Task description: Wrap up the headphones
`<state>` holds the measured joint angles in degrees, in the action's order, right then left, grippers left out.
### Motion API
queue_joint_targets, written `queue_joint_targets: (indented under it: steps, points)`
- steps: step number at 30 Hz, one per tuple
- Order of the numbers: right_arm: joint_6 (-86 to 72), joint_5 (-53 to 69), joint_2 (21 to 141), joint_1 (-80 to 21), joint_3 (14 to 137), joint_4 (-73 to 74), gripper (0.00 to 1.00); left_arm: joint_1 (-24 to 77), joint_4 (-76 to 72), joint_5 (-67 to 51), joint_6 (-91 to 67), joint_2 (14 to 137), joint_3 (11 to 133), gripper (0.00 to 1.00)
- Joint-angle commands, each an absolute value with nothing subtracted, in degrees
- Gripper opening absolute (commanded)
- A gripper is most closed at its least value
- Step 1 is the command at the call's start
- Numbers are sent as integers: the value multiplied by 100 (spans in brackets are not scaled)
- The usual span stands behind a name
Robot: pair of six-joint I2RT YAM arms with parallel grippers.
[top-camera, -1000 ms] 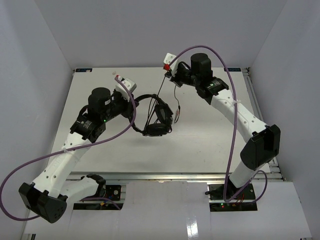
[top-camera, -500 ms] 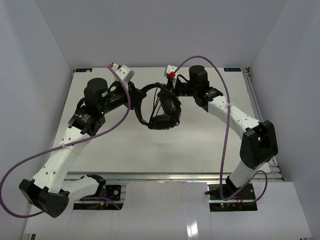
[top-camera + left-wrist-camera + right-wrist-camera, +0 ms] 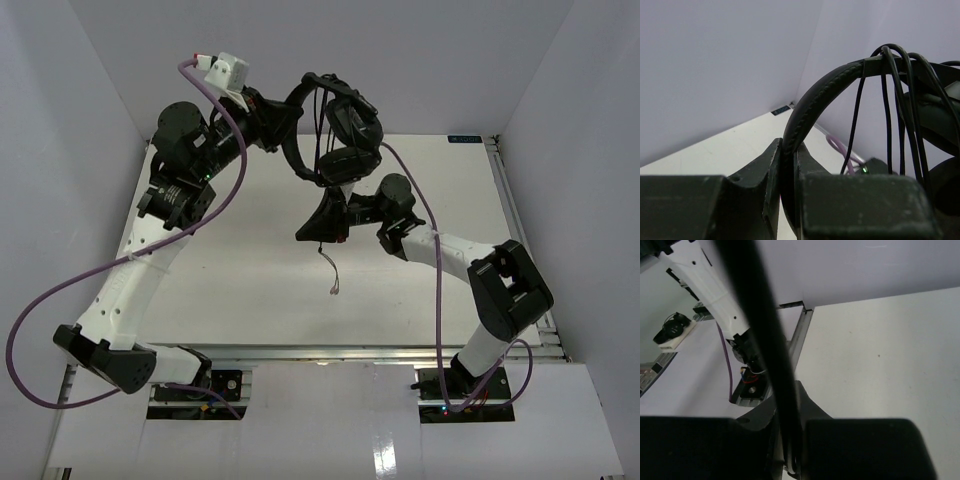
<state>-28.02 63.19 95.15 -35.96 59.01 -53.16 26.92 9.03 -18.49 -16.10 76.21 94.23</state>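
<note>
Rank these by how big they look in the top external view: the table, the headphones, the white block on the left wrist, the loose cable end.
1. table
2. headphones, held up nearer the camera, so they look enlarged
3. white block
4. loose cable end, thin; about as long as the block, so this pair is unsure

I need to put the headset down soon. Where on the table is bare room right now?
Widest bare patch of table: between the left arm and the dangling cable. Another: the far right corner, behind the right arm. Crowded: mid-table, where the right gripper pinches the cable near the raised headphones.
</note>
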Motion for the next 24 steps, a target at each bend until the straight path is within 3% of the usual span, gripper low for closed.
queue_joint_targets:
  steps: [1,9,24]
  points:
    - [-3364,6402,9169,-3835,5566,-6346,13,2716,778,-689,-1685,7699,10180,0]
    - [-3023,6240,8659,-4014,5314,-6017,13,2698,788,692,-1388,7985,10853,0]
    - [-2286,6152,8358,-4030,5335,-5138,8,2562,782,1516,-791,8271,10885,0]
